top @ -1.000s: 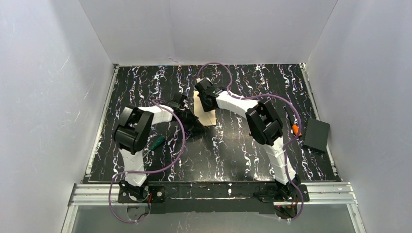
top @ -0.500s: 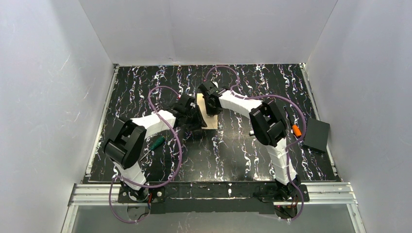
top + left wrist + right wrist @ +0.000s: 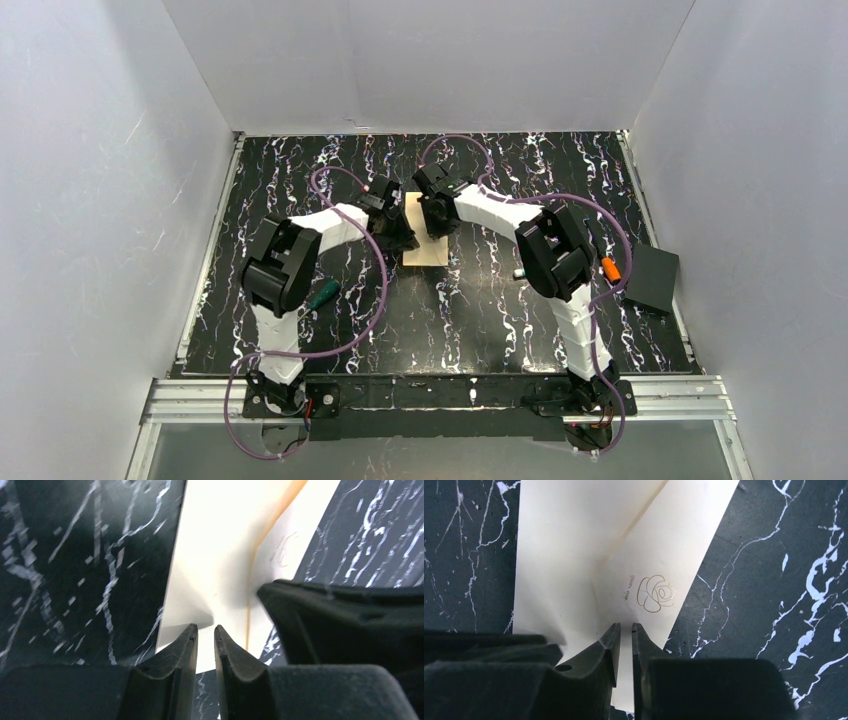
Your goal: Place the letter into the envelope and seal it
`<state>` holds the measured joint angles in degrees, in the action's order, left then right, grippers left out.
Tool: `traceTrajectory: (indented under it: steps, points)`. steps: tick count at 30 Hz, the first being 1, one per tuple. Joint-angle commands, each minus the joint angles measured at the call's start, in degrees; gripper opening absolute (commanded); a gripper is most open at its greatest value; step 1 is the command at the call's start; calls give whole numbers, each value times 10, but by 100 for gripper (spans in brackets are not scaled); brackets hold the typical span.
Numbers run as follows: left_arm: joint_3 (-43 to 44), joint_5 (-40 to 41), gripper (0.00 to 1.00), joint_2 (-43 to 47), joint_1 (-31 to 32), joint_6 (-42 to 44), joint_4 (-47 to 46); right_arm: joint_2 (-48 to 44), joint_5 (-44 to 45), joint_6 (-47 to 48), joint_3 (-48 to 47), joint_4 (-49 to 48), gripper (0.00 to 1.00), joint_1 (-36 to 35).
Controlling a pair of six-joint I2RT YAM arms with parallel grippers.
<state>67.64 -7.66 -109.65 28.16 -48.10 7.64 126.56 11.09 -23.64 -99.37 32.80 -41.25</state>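
The envelope (image 3: 426, 250) lies flat mid-table and looks tan from above. In the wrist views it is cream white (image 3: 215, 555) with its pointed flap folded over and a gold rose mark (image 3: 656, 592). The letter does not show on its own; a thin tan edge (image 3: 250, 580) runs along a fold. My left gripper (image 3: 400, 232) is nearly shut, its tips (image 3: 205, 627) low over the envelope's left part. My right gripper (image 3: 437, 215) is shut, its tips (image 3: 624, 625) on the flap just below the rose. The two grippers are side by side.
A green-handled tool (image 3: 324, 293) lies near the left arm. A black box (image 3: 652, 277) sits at the right table edge, with a small orange object (image 3: 607, 267) beside it. White walls enclose the black marbled table (image 3: 500, 320).
The left gripper has moved away from me and slightly right along the envelope, uncovering its near end. The right gripper has shifted a little toward me over the flap.
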Motion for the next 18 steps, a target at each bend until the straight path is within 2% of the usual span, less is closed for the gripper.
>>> traceTrajectory:
  steps: [1, 6, 13, 18]
  points:
    - [47, -52, 16, -84, -5, 22, 76, 3, -32, 56, 20, -34, 21, -4]
    - [50, -64, 11, -121, -5, 26, 139, 22, 21, 92, -8, -25, 20, -4]
    - [29, -73, 8, -128, -5, 28, 172, 44, 4, 95, -39, -50, 27, -4]
    - [17, -80, 6, -132, -7, 28, 172, 73, -10, 93, -73, -50, 24, -4]
